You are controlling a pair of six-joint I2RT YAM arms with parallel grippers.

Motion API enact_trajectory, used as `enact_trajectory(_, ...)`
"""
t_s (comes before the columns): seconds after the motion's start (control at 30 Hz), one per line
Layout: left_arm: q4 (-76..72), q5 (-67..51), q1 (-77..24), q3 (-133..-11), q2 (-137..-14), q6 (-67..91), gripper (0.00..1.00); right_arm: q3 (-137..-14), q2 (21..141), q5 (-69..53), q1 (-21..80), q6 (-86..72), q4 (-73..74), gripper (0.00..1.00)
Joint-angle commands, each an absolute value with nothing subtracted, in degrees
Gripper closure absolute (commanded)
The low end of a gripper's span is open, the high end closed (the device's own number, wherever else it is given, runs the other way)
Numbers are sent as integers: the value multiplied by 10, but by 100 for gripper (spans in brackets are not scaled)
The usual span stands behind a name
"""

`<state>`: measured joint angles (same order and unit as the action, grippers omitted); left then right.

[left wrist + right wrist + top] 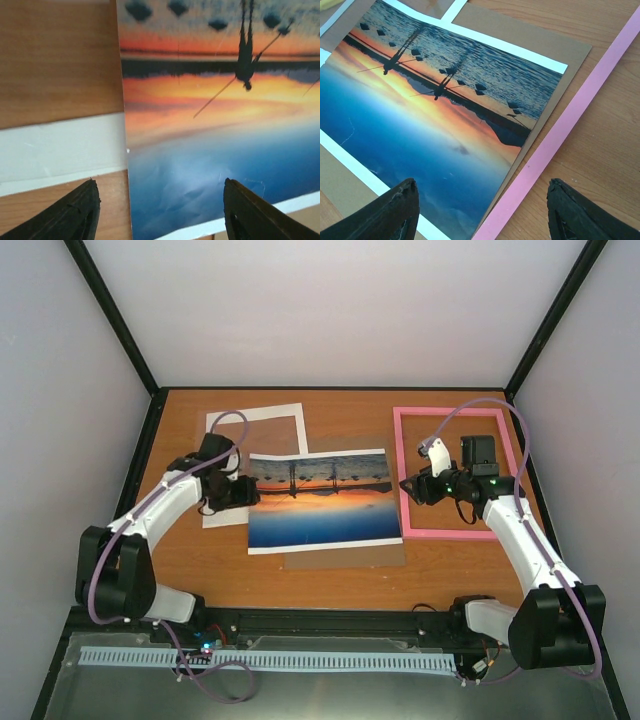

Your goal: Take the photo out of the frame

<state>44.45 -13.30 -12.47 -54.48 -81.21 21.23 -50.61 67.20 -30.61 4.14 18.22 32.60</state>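
Note:
The photo (322, 500), an orange sunset over blue water, lies flat in the middle of the table on a brown backing board (345, 558). It partly fills the left wrist view (215, 125) and the right wrist view (430, 120). The pink frame (402, 480) lies empty on the table to the photo's right; its left bar shows in the right wrist view (570, 125). My left gripper (248, 490) is open at the photo's left edge, empty. My right gripper (408, 486) is open over the frame's left bar, empty.
A white paper mat (300, 425) lies at the back left, partly under the photo; it also shows in the left wrist view (55, 145). The backing board's corner shows in the right wrist view (570, 50). Enclosure walls ring the wooden table (340, 405).

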Motion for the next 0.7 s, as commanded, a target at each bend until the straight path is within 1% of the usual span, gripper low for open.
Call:
enact_trajectory(0.0,422,-50,-120,-593,-781,192,31,-510,656,-288,38,179,319,32)
enact_trajectory(0.07,386,-17,-120,-601,-765,182,28,-506,648,-271,38,170,310,32)
enact_trajectory(0.13,341,26,-120,-594,-740,181,23,-501,637,-258,38,164,300,31)
enact_trajectory(0.2,300,49,-120,-582,-715,180,12,-492,621,-234,37,146,279,30)
enact_trajectory(0.23,277,62,-120,-571,-701,179,5,-491,613,-217,38,136,270,29)
enact_trajectory(0.27,241,74,-120,-549,-686,176,1,-491,609,-189,37,125,262,20)
enact_trajectory(0.33,189,100,-120,-511,-653,165,0,-492,607,-142,37,98,245,4)
enact_trajectory(0.37,166,115,-120,-491,-637,159,0,-495,610,-124,37,88,241,0)
enact_trajectory(0.47,121,144,-120,-448,-599,150,0,-512,626,-116,37,75,251,0)
enact_trajectory(0.53,101,135,-120,-432,-584,143,0,-515,630,-119,38,70,253,0)
enact_trajectory(0.67,119,136,-120,-444,-581,144,0,-516,637,-145,37,74,256,0)
